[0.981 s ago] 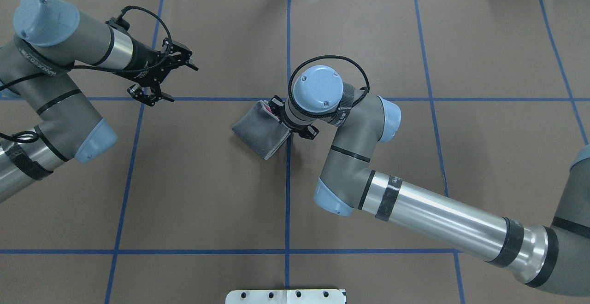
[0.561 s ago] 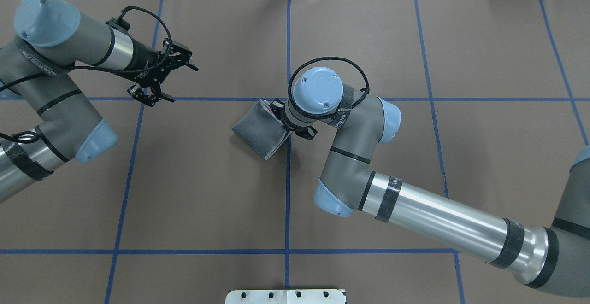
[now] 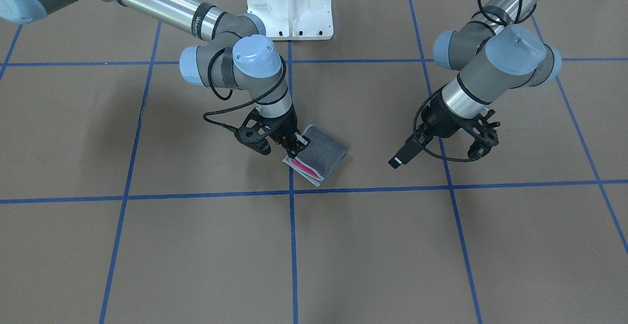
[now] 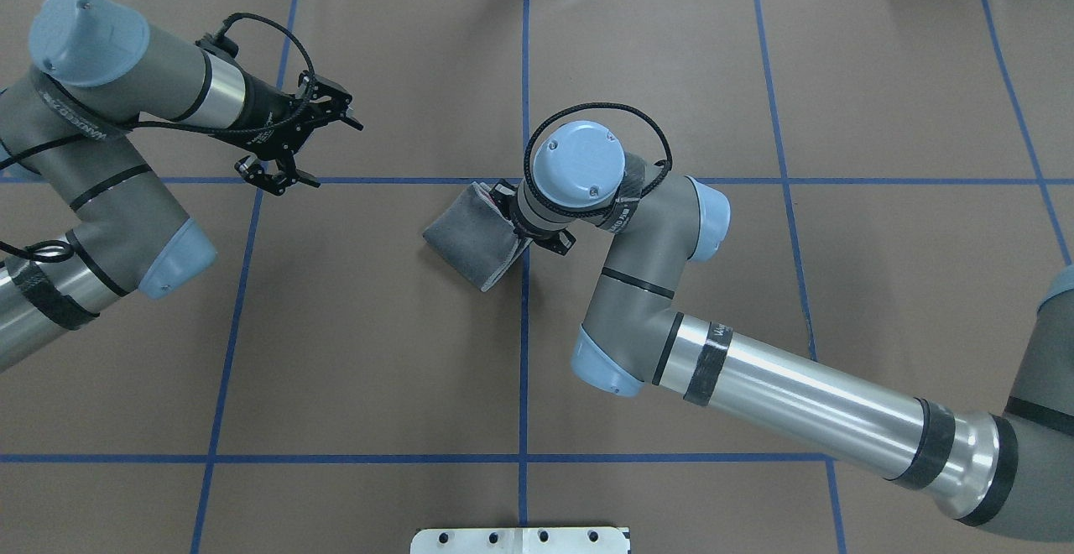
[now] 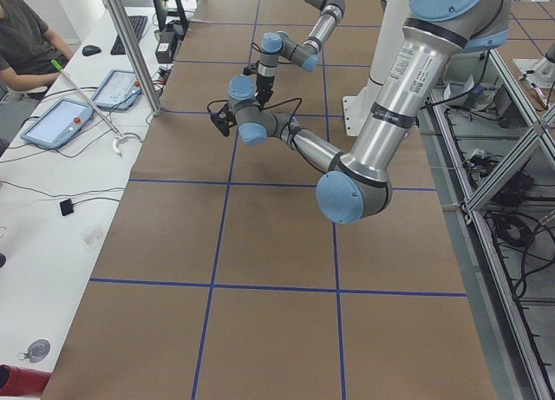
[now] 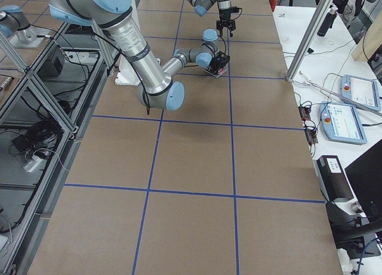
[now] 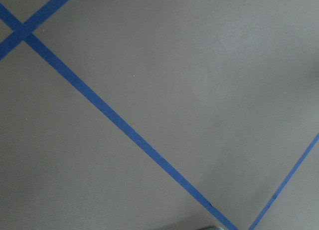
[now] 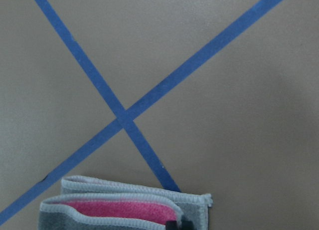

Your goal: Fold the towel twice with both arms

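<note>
One edge of the towel [image 3: 325, 153] sits pinched in the right end effector [image 3: 296, 148]

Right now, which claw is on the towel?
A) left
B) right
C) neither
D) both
B: the right claw is closed on the open edge of the towel, while the left claw hangs open over the table, well apart from the cloth.

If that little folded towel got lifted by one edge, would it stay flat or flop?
Probably flop: the towel bends in soft rounded folds. Likely light, as the right gripper pinches only its edge. Its fuzzy surface should grip rather than slide.
</note>
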`<state>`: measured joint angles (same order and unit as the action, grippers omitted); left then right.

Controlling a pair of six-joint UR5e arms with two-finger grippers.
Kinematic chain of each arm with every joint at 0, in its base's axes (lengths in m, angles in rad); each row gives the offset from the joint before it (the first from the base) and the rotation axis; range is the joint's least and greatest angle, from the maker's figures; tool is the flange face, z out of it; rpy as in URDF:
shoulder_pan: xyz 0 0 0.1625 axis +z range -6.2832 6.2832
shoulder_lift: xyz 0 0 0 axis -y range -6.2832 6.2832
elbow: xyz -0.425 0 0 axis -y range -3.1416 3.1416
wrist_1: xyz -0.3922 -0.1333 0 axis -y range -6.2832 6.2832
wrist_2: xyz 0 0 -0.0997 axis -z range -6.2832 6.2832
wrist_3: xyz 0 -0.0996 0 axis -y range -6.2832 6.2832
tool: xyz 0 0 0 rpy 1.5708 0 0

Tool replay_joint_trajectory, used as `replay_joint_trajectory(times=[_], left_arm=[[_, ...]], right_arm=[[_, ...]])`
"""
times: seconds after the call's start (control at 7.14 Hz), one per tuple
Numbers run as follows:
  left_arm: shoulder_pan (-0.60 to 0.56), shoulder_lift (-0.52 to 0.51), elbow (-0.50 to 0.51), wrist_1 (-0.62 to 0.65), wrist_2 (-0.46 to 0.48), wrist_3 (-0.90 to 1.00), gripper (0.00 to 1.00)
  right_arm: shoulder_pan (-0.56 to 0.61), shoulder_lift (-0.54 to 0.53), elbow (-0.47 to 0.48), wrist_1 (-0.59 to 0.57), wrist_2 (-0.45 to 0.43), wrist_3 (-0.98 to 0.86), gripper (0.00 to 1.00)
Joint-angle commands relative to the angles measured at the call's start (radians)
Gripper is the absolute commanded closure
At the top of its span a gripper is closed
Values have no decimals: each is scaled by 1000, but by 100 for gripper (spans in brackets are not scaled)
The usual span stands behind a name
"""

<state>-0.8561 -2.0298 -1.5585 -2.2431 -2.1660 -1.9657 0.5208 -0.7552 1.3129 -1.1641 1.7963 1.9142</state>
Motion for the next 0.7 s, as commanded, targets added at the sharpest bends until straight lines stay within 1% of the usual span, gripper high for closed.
replay_joint_trajectory(times=[0.0,0.42,0.56], left_arm=[[0,-4,0,0,0,-2,0],[0,-9,-1,0,0,-5,0],[-1,-9,-2,0,0,-5,0]], right_arm=[[1,-1,8,-2,0,0,100],[4,-3,55,-60,0,-1,100],[5,-3,55,-62,0,-1,100]])
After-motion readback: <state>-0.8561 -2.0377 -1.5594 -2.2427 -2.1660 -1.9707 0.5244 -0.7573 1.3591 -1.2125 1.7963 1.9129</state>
